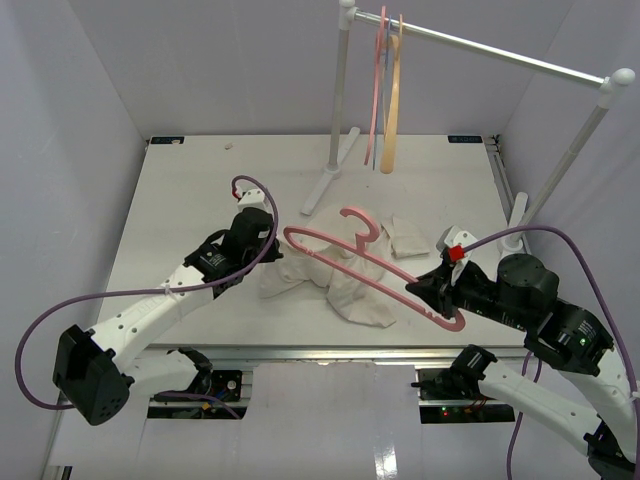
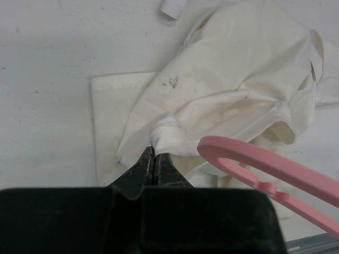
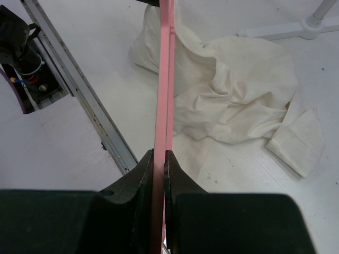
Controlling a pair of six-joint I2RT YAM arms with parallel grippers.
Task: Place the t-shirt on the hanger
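T-shirt (image 1: 350, 290): cream, crumpled in a heap at the centre of the table (image 1: 180, 200).
Hanger (image 3: 165, 79): pink, held above the heap from 10 to 4 o'clock in the top view, hook toward 12.
Left gripper (image 2: 154, 157): jaws pinched on a bunched fold at the heap's 9 o'clock edge.
Right gripper (image 3: 160, 159): jaws clamped on the hanger's bar near its 4 o'clock end.
Rack (image 1: 480, 45): stands at 1 o'clock and carries a second pink hanger (image 1: 379, 80) and a tan hanger (image 1: 393, 100).

Left hand (image 2: 154, 154) and right hand (image 3: 159, 156) pinched closed, arms angled inward
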